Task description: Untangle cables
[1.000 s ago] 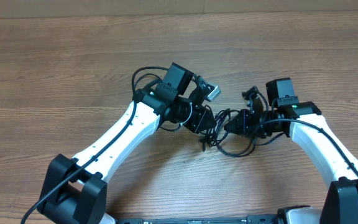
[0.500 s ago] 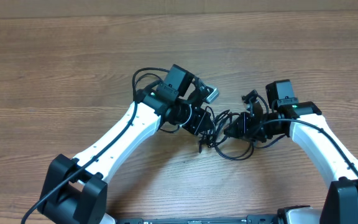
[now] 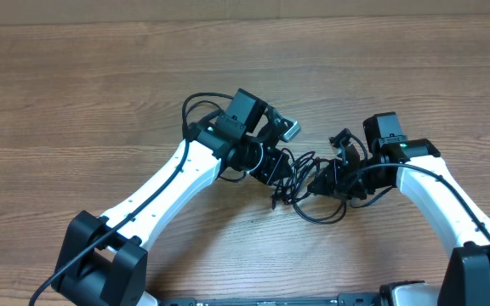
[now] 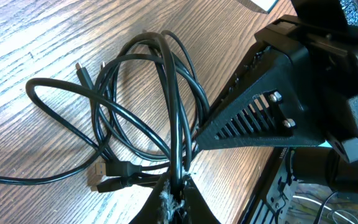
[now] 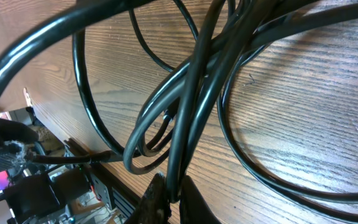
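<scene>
The cables (image 3: pixel 306 189) are a knot of thin black cords on the wooden table, between the two arms. My left gripper (image 3: pixel 281 174) is shut on strands at the knot's left side; in the left wrist view its fingertips (image 4: pixel 178 186) pinch cables (image 4: pixel 166 93) that loop outward, with two plug tips (image 4: pixel 104 176) lying on the wood. My right gripper (image 3: pixel 321 180) is shut on strands at the knot's right side; in the right wrist view its jaws (image 5: pixel 169 190) pinch a bundle of cables (image 5: pixel 194 87). One loop (image 3: pixel 321 212) trails toward the near edge.
Thicker black wires (image 3: pixel 196 109) curl behind the left arm's wrist. The right gripper's black body (image 4: pixel 272 106) fills the right of the left wrist view. The wooden table (image 3: pixel 100 93) stretches left and back.
My right gripper has moved a little nearer the near edge. The trailing loop has sagged toward the near edge. The left arm has barely moved.
</scene>
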